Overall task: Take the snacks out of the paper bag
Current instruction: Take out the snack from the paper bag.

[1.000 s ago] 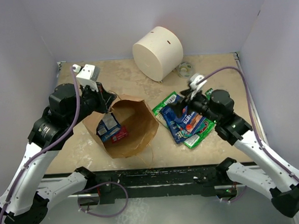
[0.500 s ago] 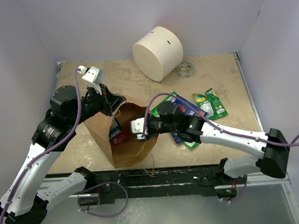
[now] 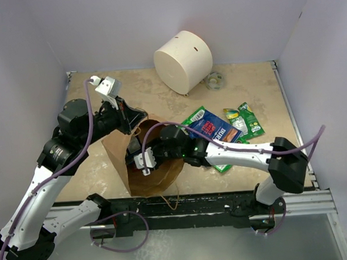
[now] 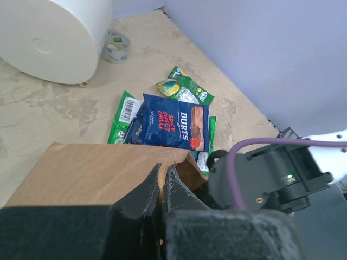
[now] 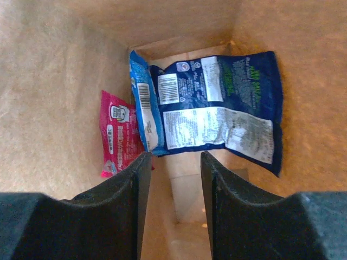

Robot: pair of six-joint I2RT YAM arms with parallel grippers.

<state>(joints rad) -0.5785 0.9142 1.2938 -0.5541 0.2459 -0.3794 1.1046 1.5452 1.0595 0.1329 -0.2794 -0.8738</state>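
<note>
The brown paper bag [image 3: 164,172] lies open toward the right. My left gripper [image 3: 141,116] is shut on its upper rim [image 4: 162,176] and holds the mouth up. My right gripper [image 3: 135,156] is open and empty, reaching into the bag's mouth. In the right wrist view its jaws [image 5: 174,157] stand apart just short of a dark blue packet [image 5: 217,116] and a small red/pink packet [image 5: 116,138] at the bag's bottom. Outside the bag, a dark blue packet [image 3: 211,126] and green packets [image 3: 243,120] lie on the table to its right; they also show in the left wrist view [image 4: 171,122].
A big white cylinder [image 3: 183,60] stands at the back with a small clear tape roll [image 3: 215,80] beside it. The purple side walls enclose the table. My right arm [image 4: 271,173] stretches across the front of the packet pile.
My right arm has swung left from the packet pile on the table and its open gripper has entered the bag's mouth. My left gripper still holds the rim, shifted slightly.
</note>
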